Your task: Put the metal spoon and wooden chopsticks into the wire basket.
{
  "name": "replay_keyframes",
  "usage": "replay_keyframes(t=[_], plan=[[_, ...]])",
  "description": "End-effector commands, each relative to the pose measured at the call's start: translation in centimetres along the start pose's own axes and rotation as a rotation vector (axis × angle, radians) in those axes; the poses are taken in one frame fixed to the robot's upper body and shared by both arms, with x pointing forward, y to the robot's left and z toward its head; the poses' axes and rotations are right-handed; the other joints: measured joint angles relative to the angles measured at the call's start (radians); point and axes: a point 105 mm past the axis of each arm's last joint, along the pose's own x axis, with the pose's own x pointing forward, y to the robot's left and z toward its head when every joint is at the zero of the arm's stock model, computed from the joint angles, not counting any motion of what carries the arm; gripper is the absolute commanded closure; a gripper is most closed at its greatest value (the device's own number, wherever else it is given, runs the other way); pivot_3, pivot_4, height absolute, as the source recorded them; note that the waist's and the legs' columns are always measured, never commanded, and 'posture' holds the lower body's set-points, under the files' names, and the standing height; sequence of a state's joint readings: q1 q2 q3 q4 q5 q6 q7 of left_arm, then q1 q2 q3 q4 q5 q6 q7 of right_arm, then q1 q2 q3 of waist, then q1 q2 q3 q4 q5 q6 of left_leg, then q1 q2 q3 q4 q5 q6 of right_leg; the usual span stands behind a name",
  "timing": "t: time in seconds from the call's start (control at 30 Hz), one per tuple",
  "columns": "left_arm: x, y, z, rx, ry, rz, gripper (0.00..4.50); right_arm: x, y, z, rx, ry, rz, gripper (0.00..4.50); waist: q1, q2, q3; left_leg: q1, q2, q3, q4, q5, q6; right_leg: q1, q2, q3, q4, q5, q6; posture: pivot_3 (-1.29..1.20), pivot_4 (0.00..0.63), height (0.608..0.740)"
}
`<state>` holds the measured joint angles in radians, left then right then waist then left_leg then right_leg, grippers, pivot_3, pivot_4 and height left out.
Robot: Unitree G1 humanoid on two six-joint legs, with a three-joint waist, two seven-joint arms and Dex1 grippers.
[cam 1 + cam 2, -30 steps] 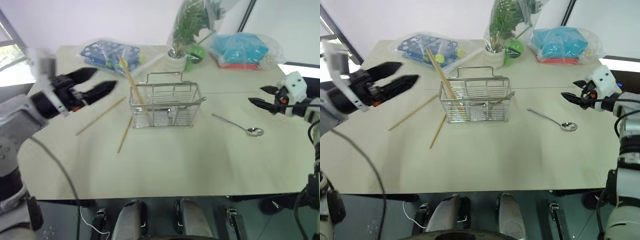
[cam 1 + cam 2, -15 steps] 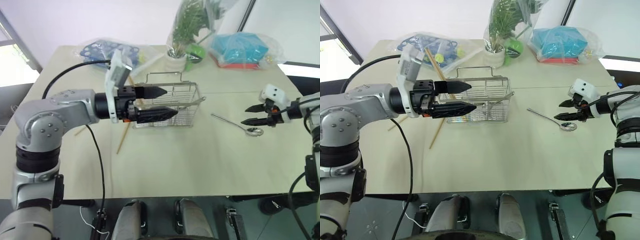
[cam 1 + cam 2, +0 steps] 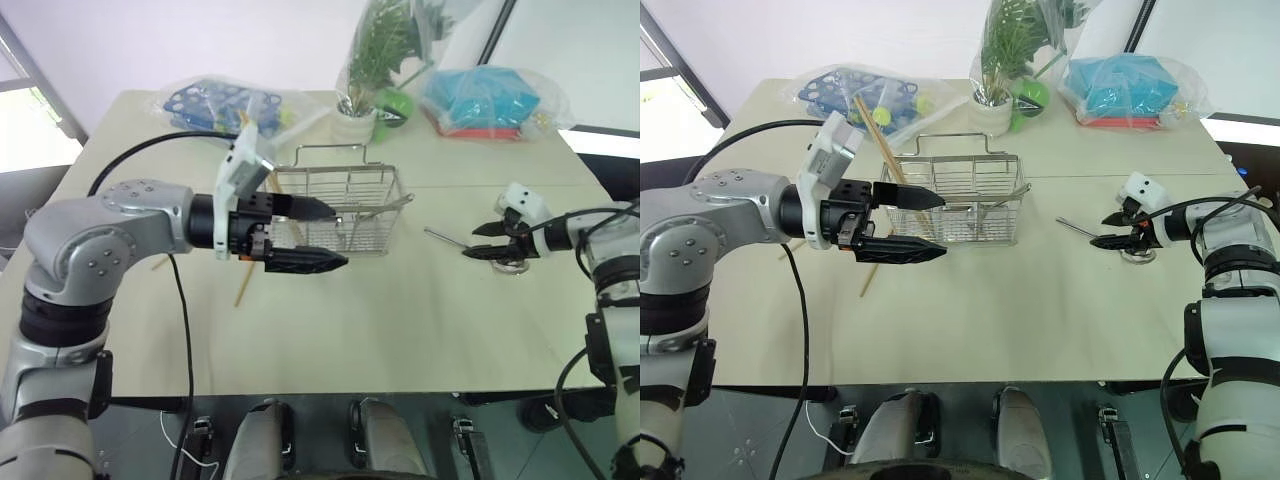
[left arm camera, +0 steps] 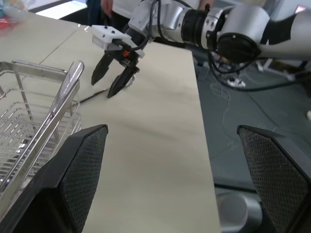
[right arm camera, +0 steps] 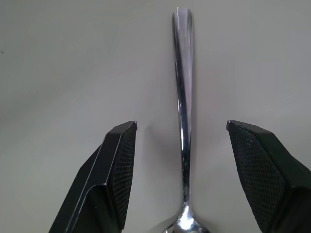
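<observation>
Beige bench (image 3: 400, 320): right end effector (image 5: 182, 160) released, straddling shiny metal spoon (image 5: 183, 97); left end effector (image 3: 325, 235) released beside silver wire basket (image 3: 365, 205).

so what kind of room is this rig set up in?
Probably a lab or office test space, not a kitchen: a plain beige table holding staged props, namely a wire basket, a plastic-wrapped potted plant and bagged blue items, with loose cables on the floor.

glossy metal spoon (image 5: 182, 126), shiny wire basket (image 3: 345, 205), matt table (image 3: 400, 320)

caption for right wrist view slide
Open right claw straddles the metal spoon lying on the table.
</observation>
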<state>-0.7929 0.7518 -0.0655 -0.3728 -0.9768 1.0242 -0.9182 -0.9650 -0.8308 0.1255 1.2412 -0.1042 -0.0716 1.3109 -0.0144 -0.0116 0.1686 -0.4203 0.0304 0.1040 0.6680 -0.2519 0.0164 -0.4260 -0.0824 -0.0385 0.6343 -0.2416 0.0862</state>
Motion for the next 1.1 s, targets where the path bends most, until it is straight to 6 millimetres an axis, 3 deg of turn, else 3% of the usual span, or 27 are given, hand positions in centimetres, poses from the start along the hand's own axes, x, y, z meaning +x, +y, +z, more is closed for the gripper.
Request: replay_keyframes(t=[0.03, 0.1, 0.2, 0.33, 0.37, 0.63, 0.8, 0.87, 0.93, 1.1], plan=[[-0.3, 0.1, 1.4, 0.083, -0.019, 0.008, 0.03, -0.4, -0.3, 0.0, 0.029, -0.011, -0.015, 1.46, -0.001, 0.000, 0.000, 0.000, 0.000, 0.000, 0.000, 0.000, 0.000, 0.000, 0.000, 0.000, 0.000, 0.000, 0.000, 0.00, 0.150, 0.720], [-0.3, 0.3, 1.7, 0.098, -0.023, 0.017, 0.03, -0.4, 0.0, -0.4, 0.051, -0.005, 0.006, 1.46, -0.001, 0.000, 0.000, 0.000, 0.000, 0.000, 0.000, 0.000, 0.000, 0.000, 0.000, 0.000, 0.000, 0.000, 0.000, 0.00, 0.150, 0.720], [-0.5, 0.4, 2.0, 0.103, -0.030, 0.019, 0.00, -0.2, 0.1, -1.0, 0.056, 0.016, -0.001, 2.29, -0.001, 0.000, 0.000, 0.000, 0.000, 0.000, 0.000, 0.000, 0.000, 0.000, 0.000, 0.000, 0.000, 0.000, 0.000, 0.00, 0.150, 0.720], [-0.6, 0.0, 2.1, 0.115, -0.026, 0.006, 0.00, 0.0, 0.4, -1.1, 0.075, 0.009, 0.014, 4.27, -0.001, 0.000, 0.000, 0.000, 0.000, 0.000, 0.000, 0.000, 0.000, 0.000, 0.000, 0.000, 0.000, 0.000, 0.000, 0.00, 0.150, 0.720], [-0.6, 0.0, 2.1, 0.117, -0.024, 0.004, 0.00, 0.1, 0.5, -1.1, 0.076, 0.006, 0.024, 4.46, -0.001, 0.000, 0.000, 0.000, 0.000, 0.000, 0.000, 0.000, 0.000, 0.000, 0.000, 0.000, 0.000, 0.000, 0.000, 0.00, 0.150, 0.720], [-0.8, 0.3, 2.2, 0.124, -0.031, 0.030, 0.00, -0.2, -0.1, -1.0, 0.049, 0.006, -0.031, 4.46, 0.000, 0.000, 0.000, 0.000, 0.000, 0.000, 0.000, 0.000, 0.000, 0.000, 0.000, 0.000, 0.000, 0.000, 0.000, 0.00, 0.150, 0.720], [-1.5, 0.8, 2.8, 0.138, -0.061, 0.081, 0.00, -1.5, -1.8, 0.7, 0.078, -0.148, -0.161, 4.46, 0.000, 0.000, 0.000, 0.000, 0.000, 0.000, 0.000, 0.000, 0.000, 0.000, 0.000, 0.000, 0.000, 0.000, 0.000, 0.00, 0.150, 0.720], [-1.8, 0.9, 3.1, 0.141, -0.070, 0.094, 0.00, -2.5, -3.0, 2.0, 0.138, -0.261, -0.249, 4.46, 0.000, 0.000, 0.000, 0.000, 0.000, 0.000, 0.000, 0.000, 0.000, 0.000, 0.000, 0.000, 0.000, 0.000, 0.000, 0.00, 0.150, 0.720], [-2.2, 1.0, 3.3, 0.151, -0.071, 0.116, 0.00, -4.2, -3.6, 5.1, 0.207, -0.480, -0.262, 4.46, 0.000, 0.000, 0.000, 0.000, 0.001, 0.000, 0.000, 0.000, 0.000, 0.000, 0.000, 0.000, 0.000, 0.000, 0.000, 0.00, 0.150, 0.720], [-3.3, 1.6, 3.6, 0.161, -0.079, 0.174, 0.00, -6.1, -1.5, 12.0, 0.219, -0.804, -0.164, 4.46, -0.003, 0.001, 0.000, 0.001, 0.002, 0.000, 0.000, 0.000, 0.000, 0.000, 0.001, 0.000, 0.001, 0.000, 0.000, 0.00, 0.150, 0.720]])
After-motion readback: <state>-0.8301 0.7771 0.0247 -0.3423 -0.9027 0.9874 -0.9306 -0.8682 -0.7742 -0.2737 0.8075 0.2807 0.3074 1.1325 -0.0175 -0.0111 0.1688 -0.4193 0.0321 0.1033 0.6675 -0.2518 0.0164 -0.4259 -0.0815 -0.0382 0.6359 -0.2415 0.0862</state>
